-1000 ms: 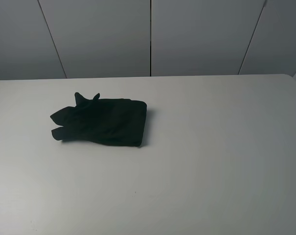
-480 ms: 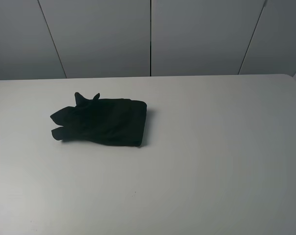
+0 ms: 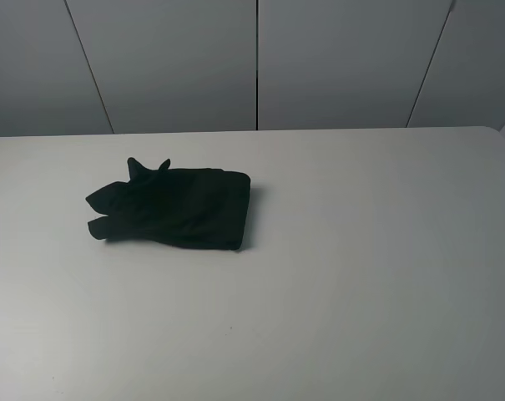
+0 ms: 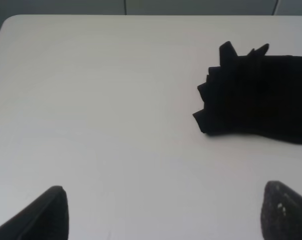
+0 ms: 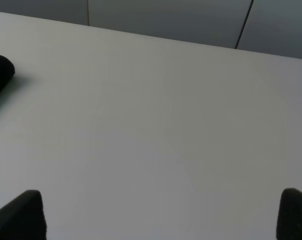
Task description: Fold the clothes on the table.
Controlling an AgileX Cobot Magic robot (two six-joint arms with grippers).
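Well, the black T-shirt (image 3: 173,207) already lies folded in a small bundle on the left half of the white bench (image 3: 361,276); its right edge looks straight and neat, but a few loose corners poke out on its far-left side; no print shows, so the front must be tucked inside. You can judge the folding as nearly or fully done; what is left, if anything, is tidying those stray flaps.

Your left gripper (image 4: 163,212) hangs wide apart and holds nothing, with the bundle near it and off to one side; your right gripper (image 5: 160,212) is also spread wide and bare, well apart from the shirt, which only peeks in at the edge of its view.

If you tidy, come in low with the left gripper; pinch just the loose flaps, not the whole stack; tuck them under slowly so the neat layers do not slide; keep the right gripper out of the way.
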